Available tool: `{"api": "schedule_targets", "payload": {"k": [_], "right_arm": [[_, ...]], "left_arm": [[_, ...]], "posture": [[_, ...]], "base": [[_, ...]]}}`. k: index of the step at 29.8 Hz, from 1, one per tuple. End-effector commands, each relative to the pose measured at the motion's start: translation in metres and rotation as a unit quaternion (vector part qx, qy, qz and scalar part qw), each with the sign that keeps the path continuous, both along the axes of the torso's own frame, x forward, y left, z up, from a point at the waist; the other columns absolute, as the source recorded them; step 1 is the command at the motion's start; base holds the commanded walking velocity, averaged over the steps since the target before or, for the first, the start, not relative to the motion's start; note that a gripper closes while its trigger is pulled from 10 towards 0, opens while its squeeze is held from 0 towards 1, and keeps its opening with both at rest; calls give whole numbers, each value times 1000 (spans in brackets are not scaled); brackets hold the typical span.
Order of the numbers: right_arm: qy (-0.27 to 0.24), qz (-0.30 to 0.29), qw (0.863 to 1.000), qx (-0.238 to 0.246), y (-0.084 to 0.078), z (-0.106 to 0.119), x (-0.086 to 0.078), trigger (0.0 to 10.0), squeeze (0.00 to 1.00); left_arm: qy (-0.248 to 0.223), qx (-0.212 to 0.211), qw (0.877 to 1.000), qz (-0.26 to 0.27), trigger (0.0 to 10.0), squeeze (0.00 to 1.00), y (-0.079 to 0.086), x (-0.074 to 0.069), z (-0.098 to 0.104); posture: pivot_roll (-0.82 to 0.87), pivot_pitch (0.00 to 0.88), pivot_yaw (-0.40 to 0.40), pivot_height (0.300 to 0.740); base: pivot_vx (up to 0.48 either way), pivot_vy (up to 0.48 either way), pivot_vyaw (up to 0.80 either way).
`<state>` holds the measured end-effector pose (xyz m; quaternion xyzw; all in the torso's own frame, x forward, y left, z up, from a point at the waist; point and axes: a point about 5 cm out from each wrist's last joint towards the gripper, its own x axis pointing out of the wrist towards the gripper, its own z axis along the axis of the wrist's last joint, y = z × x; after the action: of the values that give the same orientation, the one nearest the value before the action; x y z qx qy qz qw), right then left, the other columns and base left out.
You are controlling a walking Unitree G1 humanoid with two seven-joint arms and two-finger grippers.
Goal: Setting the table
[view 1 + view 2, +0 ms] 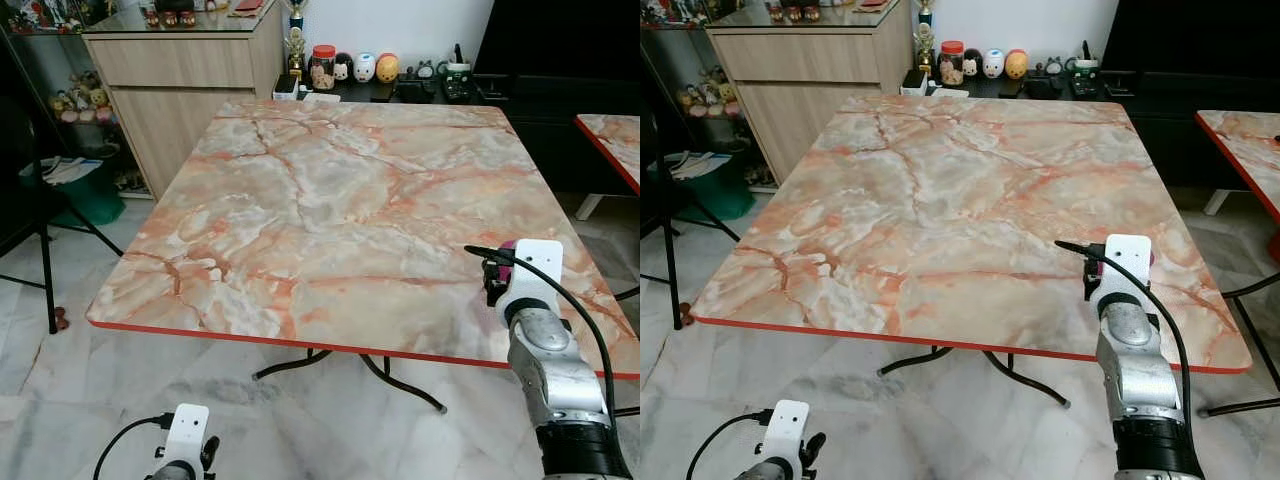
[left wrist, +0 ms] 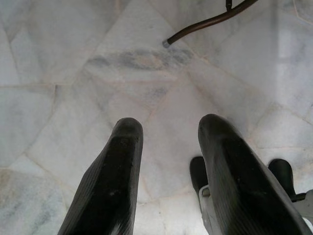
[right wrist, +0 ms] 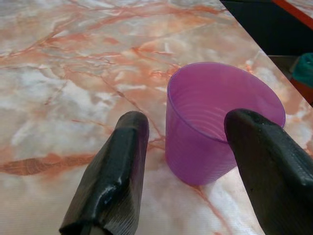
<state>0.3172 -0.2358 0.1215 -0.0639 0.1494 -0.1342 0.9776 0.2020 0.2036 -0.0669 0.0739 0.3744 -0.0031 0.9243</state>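
A purple plastic cup (image 3: 195,147) stands upright on the marble-patterned table (image 1: 330,200), near its front right corner. My right gripper (image 3: 188,122) is open, one black finger in front of the cup and the other to its left, with a gap showing at one finger (image 3: 120,161). From the head views, a sliver of the cup (image 1: 507,250) peeks out behind the white wrist mount of my right arm (image 1: 545,350). Low at the front left hangs my left arm (image 1: 185,440); its gripper (image 2: 168,129) is open over the floor, holding nothing.
The table has a red edge and dark metal legs (image 1: 400,385). A wooden cabinet (image 1: 180,60) stands at the back left, a jar (image 1: 322,68) and figurines on a black unit behind. A second table (image 1: 615,135) is at the right, a black stand (image 1: 45,270) at the left.
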Motion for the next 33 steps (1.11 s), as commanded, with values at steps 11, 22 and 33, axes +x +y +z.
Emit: {"api": "schedule_targets", "payload": {"k": [11, 22, 33], "right_arm": [[-6, 57, 998, -36, -5, 29, 15, 10000, 0], [22, 101, 992, -73, -6, 29, 15, 10000, 1000], [61, 100, 989, -88, -20, 22, 13, 10000, 0]], "left_arm": [[18, -1, 1000, 6, 10000, 0, 3, -7, -4], [21, -1, 1000, 3, 10000, 0, 3, -8, -5], [22, -1, 1000, 0, 10000, 0, 2, -9, -5]], "posture": [[-28, 0, -4, 740], [-33, 0, -1, 740], [-34, 0, -3, 740]], "base": [[0, 0, 0], [0, 0, 0], [0, 0, 0]]}}
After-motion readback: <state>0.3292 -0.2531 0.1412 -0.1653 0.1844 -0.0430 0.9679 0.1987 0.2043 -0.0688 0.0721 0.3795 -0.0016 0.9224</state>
